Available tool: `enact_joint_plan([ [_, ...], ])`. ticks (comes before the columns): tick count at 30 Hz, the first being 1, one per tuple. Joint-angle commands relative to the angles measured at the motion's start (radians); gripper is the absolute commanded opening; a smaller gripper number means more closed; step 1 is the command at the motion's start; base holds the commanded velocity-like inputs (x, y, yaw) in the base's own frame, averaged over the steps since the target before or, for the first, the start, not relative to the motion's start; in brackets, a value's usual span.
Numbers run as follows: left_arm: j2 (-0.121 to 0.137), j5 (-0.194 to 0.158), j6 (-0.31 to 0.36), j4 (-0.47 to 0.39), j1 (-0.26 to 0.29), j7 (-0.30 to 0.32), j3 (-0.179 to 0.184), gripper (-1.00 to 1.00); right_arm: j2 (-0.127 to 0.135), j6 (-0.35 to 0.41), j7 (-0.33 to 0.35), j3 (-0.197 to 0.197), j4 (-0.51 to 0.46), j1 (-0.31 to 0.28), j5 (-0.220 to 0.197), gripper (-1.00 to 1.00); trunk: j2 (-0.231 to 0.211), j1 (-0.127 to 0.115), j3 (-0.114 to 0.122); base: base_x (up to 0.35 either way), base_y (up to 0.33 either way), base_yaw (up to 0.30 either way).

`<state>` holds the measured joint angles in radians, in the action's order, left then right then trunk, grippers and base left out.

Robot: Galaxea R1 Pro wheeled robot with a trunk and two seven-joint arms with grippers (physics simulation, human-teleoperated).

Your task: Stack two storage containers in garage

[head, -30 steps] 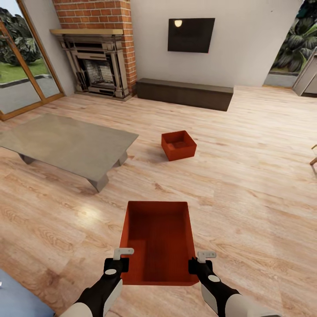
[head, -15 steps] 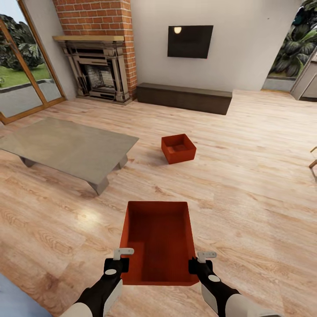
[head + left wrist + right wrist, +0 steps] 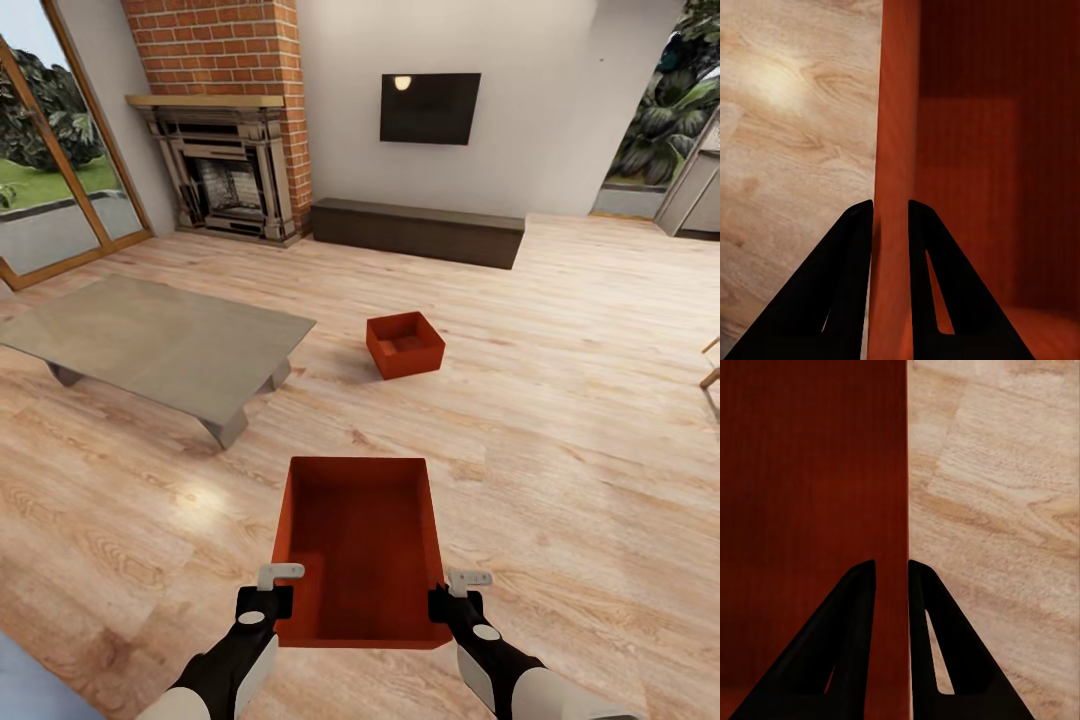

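Both grippers, left gripper [image 3: 268, 592] and right gripper [image 3: 456, 597], pinched opposite side walls of the held container [image 3: 360, 545], its long axis toward 12 o'clock, where the second container [image 3: 404, 344] sat on the wood floor [image 3: 560, 420].

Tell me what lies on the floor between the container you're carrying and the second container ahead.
Nothing visible. The carried container, pinched at its side walls by the left hand and right hand, faces a bare stretch of wood floor up to the second container. The grey table stands off to the left of that line.
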<state>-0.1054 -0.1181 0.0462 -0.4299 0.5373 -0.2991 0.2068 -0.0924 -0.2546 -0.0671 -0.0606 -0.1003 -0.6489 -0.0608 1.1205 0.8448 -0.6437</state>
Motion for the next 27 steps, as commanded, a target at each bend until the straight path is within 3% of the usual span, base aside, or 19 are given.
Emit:
enact_joint_plan([
  [1,0.001,-0.076,0.006,-0.013,0.001,-0.012,-0.003,-1.0,0.0,-0.004,-0.002,0.006,0.002,0.0,-0.014,-1.0,0.001,0.0,0.001,0.0,0.0,0.0],
  [27,0.001,-0.076,0.006,-0.012,0.001,-0.012,-0.003,-1.0,0.0,-0.004,0.002,0.006,0.002,0.0,-0.013,-1.0,0.001,0.0,0.043,0.0,0.0,0.0],
])
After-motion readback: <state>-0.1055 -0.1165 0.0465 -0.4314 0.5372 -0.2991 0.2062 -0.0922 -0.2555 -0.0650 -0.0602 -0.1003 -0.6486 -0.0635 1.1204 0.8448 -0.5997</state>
